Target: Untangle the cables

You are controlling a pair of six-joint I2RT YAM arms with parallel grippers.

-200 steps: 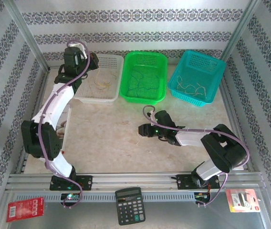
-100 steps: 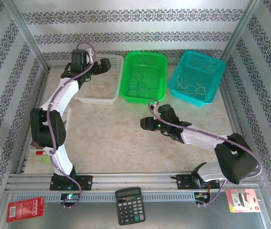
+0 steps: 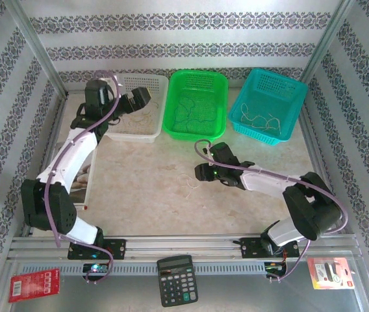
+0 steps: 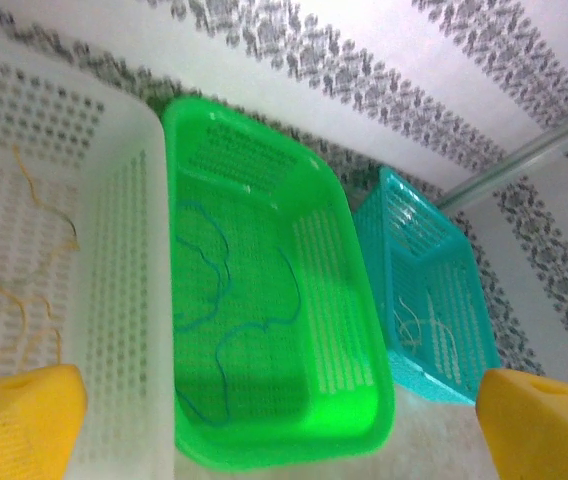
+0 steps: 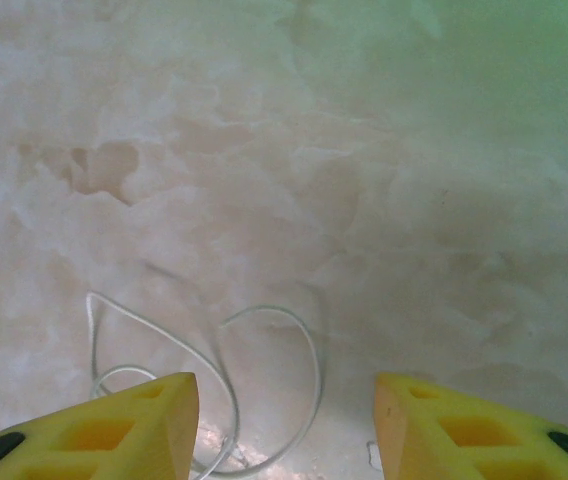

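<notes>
Marbled table, patterned walls. One whitish cable, thin and looped, lies on the table by the right gripper, jaws spread, empty. Left gripper gapes, empty, over the white basket and its tan cables.

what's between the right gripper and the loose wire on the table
Nothing visible. The white wire lies on the bare table directly in front of the right gripper, whose open fingers already sit to either side of part of it.

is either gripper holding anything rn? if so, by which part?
Nothing held. Left gripper is open and empty. Right gripper is open over the whitish cable, which lies loose on the table, not clamped.
</notes>
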